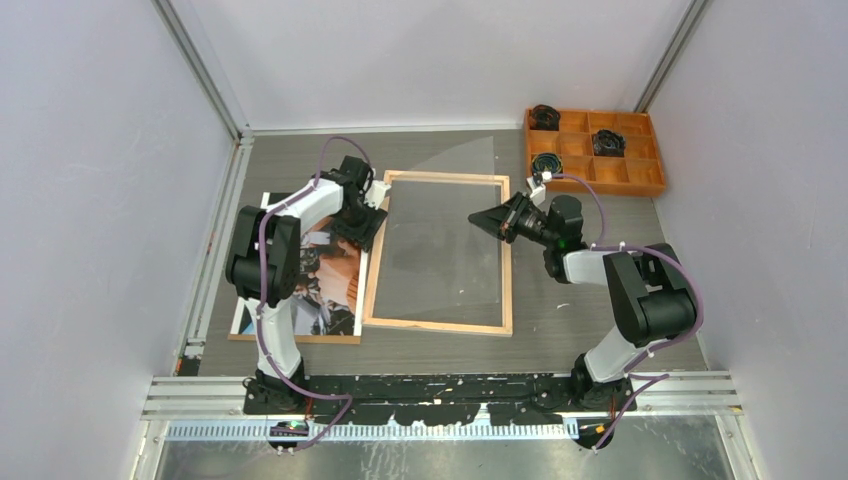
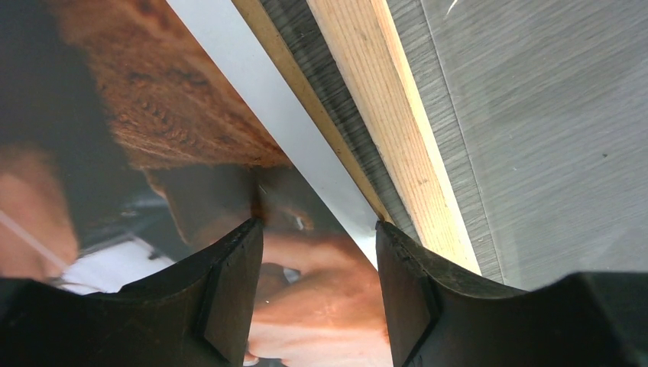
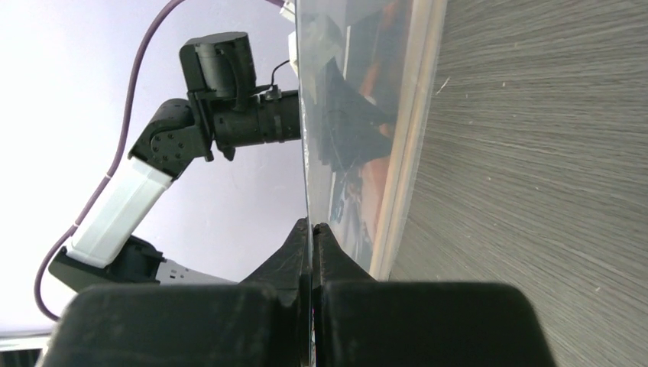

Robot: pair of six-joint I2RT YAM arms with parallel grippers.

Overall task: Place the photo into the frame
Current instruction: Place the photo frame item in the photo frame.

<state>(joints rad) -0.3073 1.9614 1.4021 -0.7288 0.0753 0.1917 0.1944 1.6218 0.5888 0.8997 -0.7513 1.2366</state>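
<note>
The photo [image 1: 335,295] lies picture side up on a brown backing board [image 1: 290,339] at the left of the table. The frame [image 1: 440,326] lies flat in the middle, wood side up. My left gripper [image 2: 319,237] is open low over the photo's [image 2: 153,153] right edge, beside the frame's left rail [image 2: 390,130], with nothing between its fingers. My right gripper [image 3: 312,225] is shut on the edge of a clear sheet [image 3: 336,115]. That clear sheet [image 1: 445,230] hangs tilted over the frame's opening, and the right gripper [image 1: 477,218] holds it above the frame's right side.
An orange compartment tray [image 1: 650,185] with dark round parts stands at the back right. White walls close in the table on three sides. The left arm [image 3: 229,115] reaches over the photo's upper part.
</note>
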